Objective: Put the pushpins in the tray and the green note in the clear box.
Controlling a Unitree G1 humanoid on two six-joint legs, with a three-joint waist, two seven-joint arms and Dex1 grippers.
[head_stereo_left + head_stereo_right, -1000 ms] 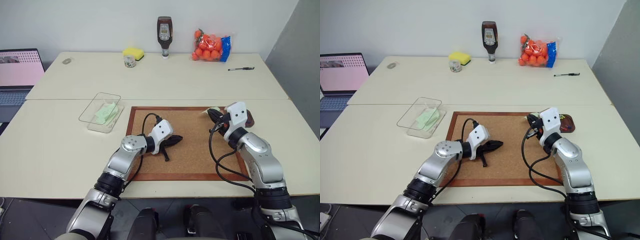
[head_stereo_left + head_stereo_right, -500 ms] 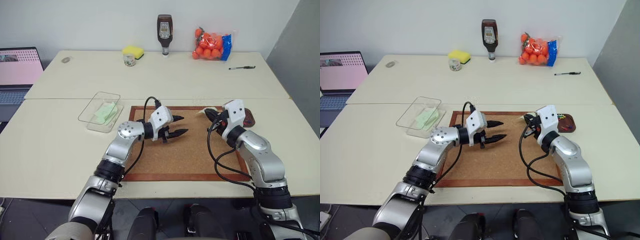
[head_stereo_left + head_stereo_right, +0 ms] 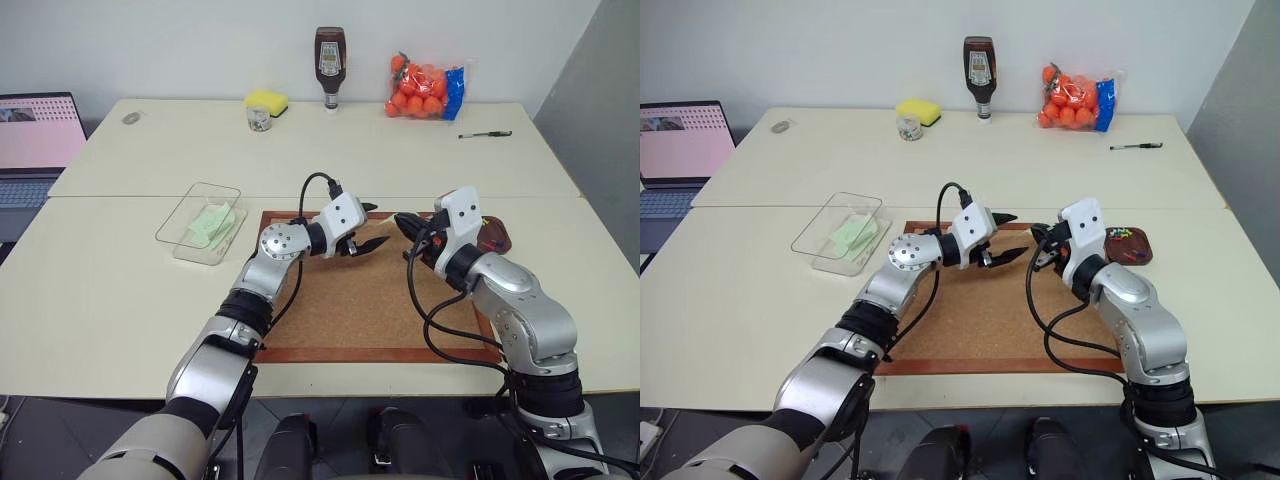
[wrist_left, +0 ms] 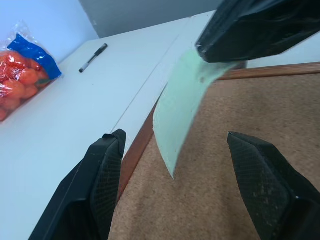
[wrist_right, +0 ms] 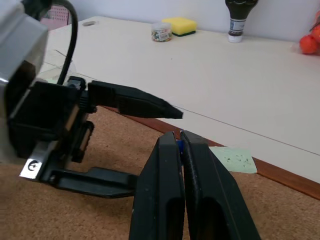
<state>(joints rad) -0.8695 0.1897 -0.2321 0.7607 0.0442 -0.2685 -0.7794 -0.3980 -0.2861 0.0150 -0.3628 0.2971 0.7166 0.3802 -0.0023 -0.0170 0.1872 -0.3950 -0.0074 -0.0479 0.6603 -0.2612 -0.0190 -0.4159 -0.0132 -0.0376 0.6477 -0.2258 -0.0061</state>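
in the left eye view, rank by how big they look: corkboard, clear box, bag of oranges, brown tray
1. corkboard
2. clear box
3. bag of oranges, though it sits farther back, so nearness makes ranks two and three unsure
4. brown tray, partly hidden by the right arm

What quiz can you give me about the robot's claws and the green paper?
1. True or false: the left claw is open.
2. Which claw holds the green note above the corkboard? A: left claw. B: right claw.
3. What lies inside the clear box?

Key:
1. True.
2. B, it is shut on the note.
3. A green paper.
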